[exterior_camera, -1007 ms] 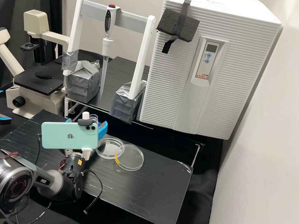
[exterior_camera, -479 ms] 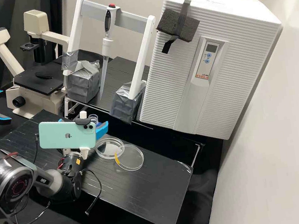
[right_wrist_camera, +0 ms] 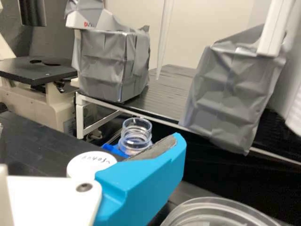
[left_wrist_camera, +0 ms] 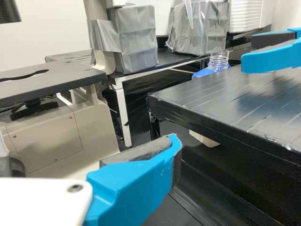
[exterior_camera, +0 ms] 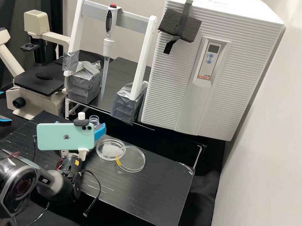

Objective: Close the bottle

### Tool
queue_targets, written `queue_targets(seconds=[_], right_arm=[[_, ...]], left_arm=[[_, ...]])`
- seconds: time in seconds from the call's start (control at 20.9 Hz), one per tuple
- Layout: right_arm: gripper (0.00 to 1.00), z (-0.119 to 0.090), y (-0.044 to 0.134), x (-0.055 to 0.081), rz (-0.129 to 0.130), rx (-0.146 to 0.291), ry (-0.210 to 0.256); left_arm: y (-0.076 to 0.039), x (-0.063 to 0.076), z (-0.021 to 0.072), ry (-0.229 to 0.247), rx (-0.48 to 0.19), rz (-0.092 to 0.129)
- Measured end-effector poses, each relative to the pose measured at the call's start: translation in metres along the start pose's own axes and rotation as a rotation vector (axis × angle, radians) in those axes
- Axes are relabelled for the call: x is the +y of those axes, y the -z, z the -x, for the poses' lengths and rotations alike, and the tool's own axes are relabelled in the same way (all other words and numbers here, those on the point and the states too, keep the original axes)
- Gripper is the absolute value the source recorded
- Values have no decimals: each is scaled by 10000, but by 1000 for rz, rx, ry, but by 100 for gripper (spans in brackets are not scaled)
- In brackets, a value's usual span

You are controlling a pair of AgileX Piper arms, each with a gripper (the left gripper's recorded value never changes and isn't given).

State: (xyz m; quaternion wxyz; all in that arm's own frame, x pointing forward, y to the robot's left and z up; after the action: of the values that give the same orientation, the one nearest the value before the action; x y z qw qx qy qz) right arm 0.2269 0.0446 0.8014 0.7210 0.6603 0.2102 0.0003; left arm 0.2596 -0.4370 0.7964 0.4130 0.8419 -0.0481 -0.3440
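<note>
One hand, right, moved closer to bottle.

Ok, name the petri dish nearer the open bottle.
The plain dish, lying closer to the bottle; the other dish, with a yellow strip at its rim, sits farther away.

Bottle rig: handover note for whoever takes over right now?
Left gripper: open, empty, off the bench on its left, by the microscope.
Right gripper: wide open, just short of the bottle.
Clear bottle: upright near the bench's back edge, mouth open.
Done: right gripper close to the neck.
Left: grip and seat the cap, screw it down, release.
</note>
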Motion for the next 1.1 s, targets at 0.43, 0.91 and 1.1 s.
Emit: queue_targets(seconds=[0.43,0.91,1.1], right_arm=[[100,-14,-54,-79,-25,-28,31],[0,-11,-59,-74,-25,-31,29],[0,-6,-72,-63,-27,-37,23]], left_arm=[[0,0,0,0,0,0],[-8,-1,-6,1,-4,-1],[-8,-1,-6,1,-4,-1]])
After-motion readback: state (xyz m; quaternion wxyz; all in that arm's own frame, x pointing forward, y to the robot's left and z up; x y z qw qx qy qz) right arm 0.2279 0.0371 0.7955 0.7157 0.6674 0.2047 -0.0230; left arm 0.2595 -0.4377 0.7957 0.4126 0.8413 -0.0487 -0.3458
